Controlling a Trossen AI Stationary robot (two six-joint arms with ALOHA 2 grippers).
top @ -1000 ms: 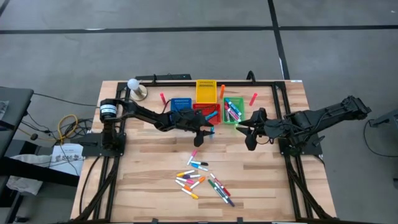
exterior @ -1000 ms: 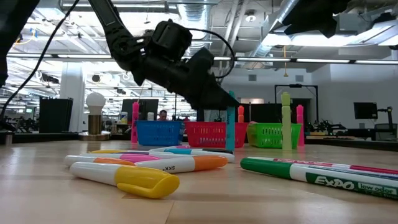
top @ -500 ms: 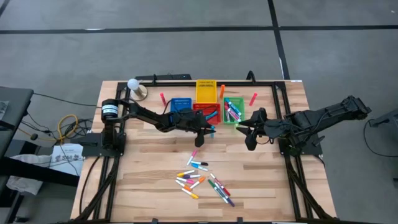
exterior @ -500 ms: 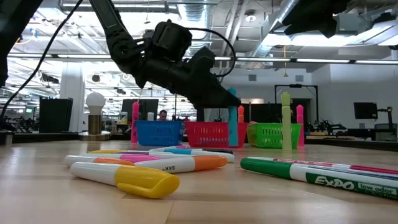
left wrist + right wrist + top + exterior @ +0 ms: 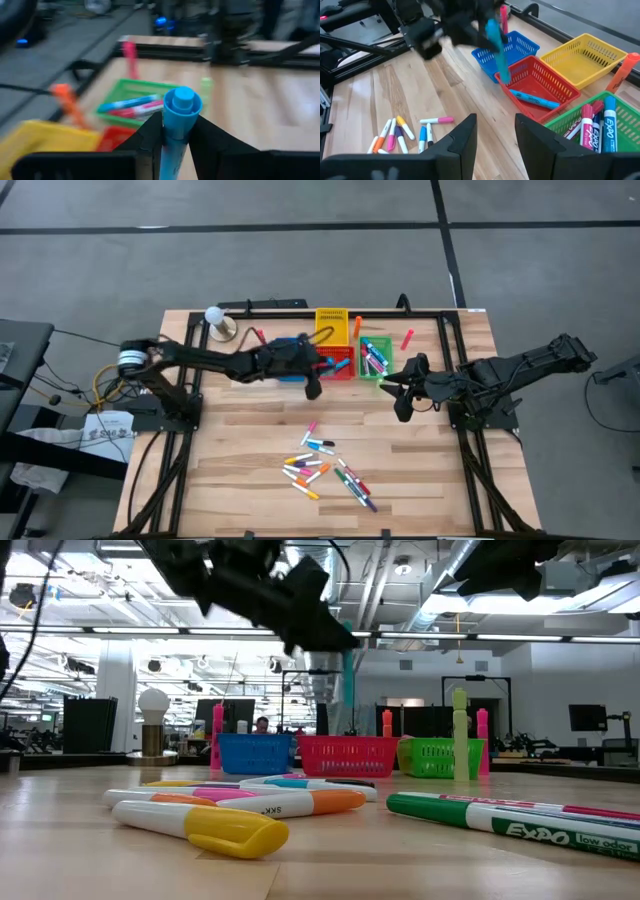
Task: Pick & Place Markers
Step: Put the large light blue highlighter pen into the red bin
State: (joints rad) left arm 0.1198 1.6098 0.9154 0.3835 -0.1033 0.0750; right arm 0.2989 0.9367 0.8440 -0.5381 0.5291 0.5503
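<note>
My left gripper (image 5: 313, 386) is shut on a blue marker (image 5: 497, 50), raised just in front of the blue bin (image 5: 290, 347) and the red bin (image 5: 338, 361). Several more markers (image 5: 325, 470) lie loose on the wood at the table's near middle, and a pink one (image 5: 311, 427) lies apart from them. Another blue marker (image 5: 535, 100) lies in the red bin, and several markers (image 5: 374, 356) lie in the green bin. My right gripper (image 5: 495, 145) hangs open at the table's right, with nothing between its fingers. My left gripper pinches the blue marker's barrel near its upper end (image 5: 172, 137) between its two fingers. The fingers (image 5: 318, 632) come from the table's left, slanting a little downward, and lie across the marker. The marker hangs nearly upright below them, its lower end (image 5: 347, 730) clear of the table.
A yellow bin (image 5: 331, 327) stands behind the red one. Single markers stand upright near the bins: pink (image 5: 262, 337), orange (image 5: 357, 327) and red (image 5: 407, 338). A white ball on a round base (image 5: 216, 318) is at the far left. A black frame (image 5: 445, 330) edges the table.
My left gripper has risen and drawn back toward the table's left and the bins, carrying the blue marker. The marker, whose lower end was down by the table a second ago, now hangs upright well above it.
</note>
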